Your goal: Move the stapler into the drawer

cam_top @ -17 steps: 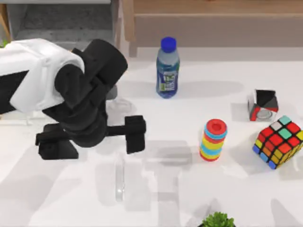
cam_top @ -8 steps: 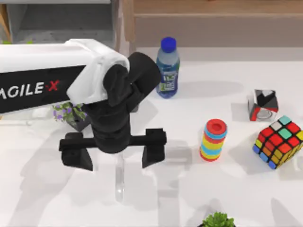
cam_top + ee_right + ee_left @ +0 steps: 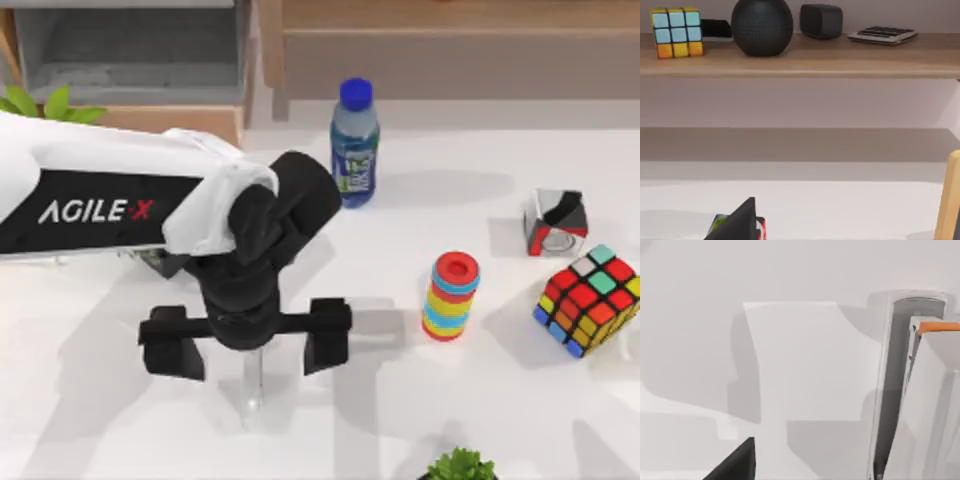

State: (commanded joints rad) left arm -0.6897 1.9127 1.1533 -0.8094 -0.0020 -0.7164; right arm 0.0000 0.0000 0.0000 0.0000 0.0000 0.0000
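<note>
Since a second before, the left arm had shifted a little nearer and to the right, with the drawer at the far left still in view, a light-wood box with a grey inside standing open. In the top view the left gripper hung directly above the stapler, which lay on the white table in the near part, left of centre.

That alignment was what the coming move seemed to turn on. The stapler's long axis ran from near to far, and the gripper's two black fingers stood spread wide to its left and right, across that axis, so a straight descent would probably bring them down on either side of the slim pale bar. They held nothing and touched nothing. In the left wrist view the stapler showed as a pale bar with an orange tip, off to one side of the frame.

No other arm appeared over the table in the top view, so the left was plainly the nearer to the stapler.
</note>
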